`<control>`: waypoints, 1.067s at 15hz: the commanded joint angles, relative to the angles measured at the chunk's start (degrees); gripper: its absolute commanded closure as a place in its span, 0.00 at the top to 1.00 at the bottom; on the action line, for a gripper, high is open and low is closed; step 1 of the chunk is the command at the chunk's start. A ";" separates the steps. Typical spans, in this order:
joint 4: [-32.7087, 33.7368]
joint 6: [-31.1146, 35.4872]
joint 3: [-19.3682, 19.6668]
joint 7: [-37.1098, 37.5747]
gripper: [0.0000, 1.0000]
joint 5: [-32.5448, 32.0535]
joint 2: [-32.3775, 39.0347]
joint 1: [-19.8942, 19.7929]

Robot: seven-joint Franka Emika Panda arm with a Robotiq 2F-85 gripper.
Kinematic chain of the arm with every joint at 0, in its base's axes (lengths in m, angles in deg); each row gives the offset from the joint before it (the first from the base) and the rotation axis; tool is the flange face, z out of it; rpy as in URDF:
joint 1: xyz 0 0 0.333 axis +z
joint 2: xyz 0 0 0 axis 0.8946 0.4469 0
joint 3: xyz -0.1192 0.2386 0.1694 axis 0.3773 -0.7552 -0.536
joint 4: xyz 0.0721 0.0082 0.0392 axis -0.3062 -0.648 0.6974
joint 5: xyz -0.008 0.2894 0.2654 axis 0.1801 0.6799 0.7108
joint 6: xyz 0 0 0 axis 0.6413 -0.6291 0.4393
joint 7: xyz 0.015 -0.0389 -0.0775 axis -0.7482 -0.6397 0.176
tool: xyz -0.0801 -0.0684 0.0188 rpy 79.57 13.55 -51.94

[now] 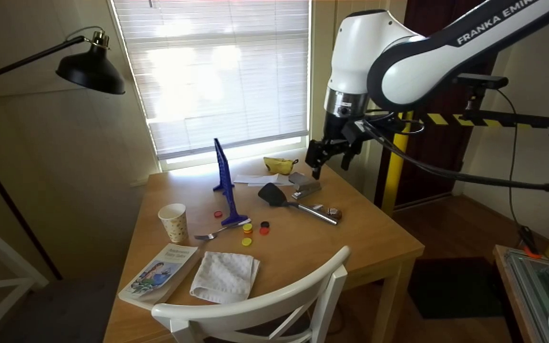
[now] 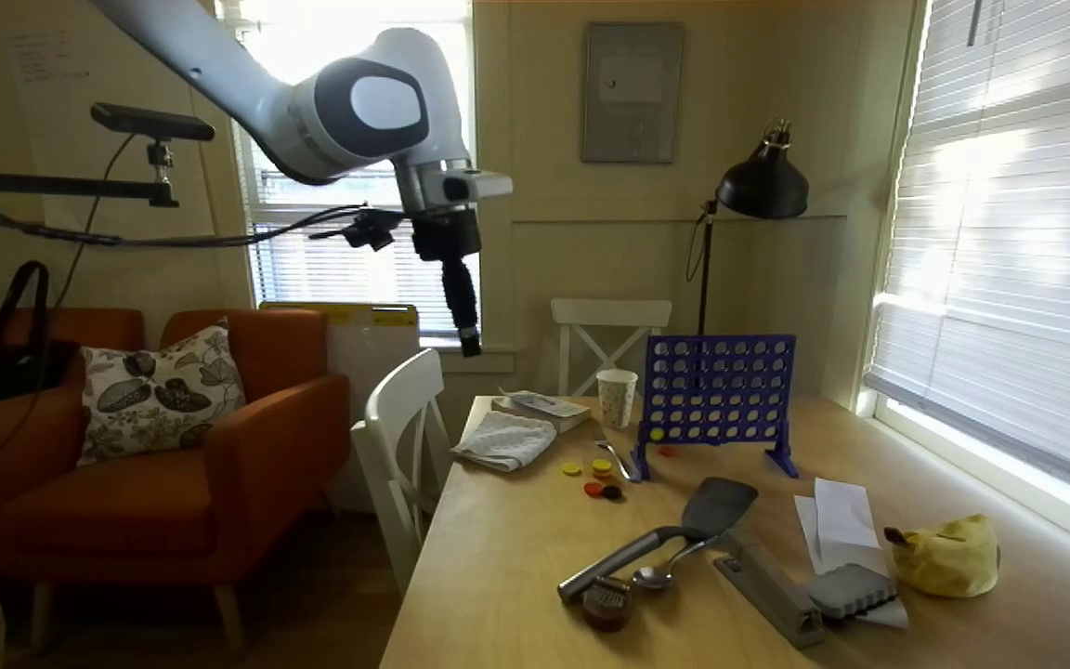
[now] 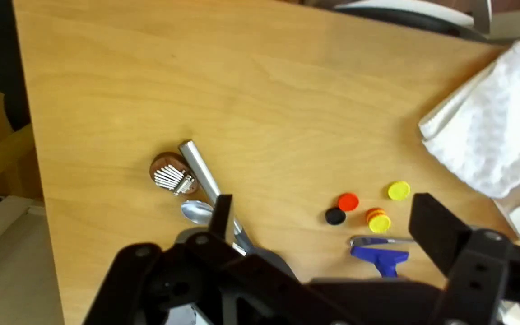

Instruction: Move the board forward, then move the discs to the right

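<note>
The fingers (image 3: pixel 436 232) are held apart above the table (image 1: pixel 327 250). The board (image 2: pixel 731 392) is stood upright there; a yellow disc (image 2: pixel 657 434) is seen at its bottom corner hole, loose discs (image 3: pixel 348 201) near it. Whether the paper cup (image 1: pixel 174 226) is filled cannot be told.

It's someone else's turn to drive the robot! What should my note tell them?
Hand: open, empty, above the table.
Board: standing upright.
Near one blue foot: black disc and red disc side by side, yellow-topped stack, single yellow disc.
Across the board from the black one: second red disc.
A yellow spot at the board's bottom corner may be another.
Done: nothing these pictures can confirm.
Left: probably the board forward, then every disc to the right.
</note>
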 commanded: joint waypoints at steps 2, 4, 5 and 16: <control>13.24 2.60 2.15 8.53 1.00 -3.54 10.75 2.44; 15.79 1.85 2.80 5.51 1.00 -0.62 12.28 3.48; 11.66 2.68 3.53 5.24 1.00 -1.13 9.42 3.60; 23.49 8.29 6.31 15.99 1.00 -7.12 21.93 8.46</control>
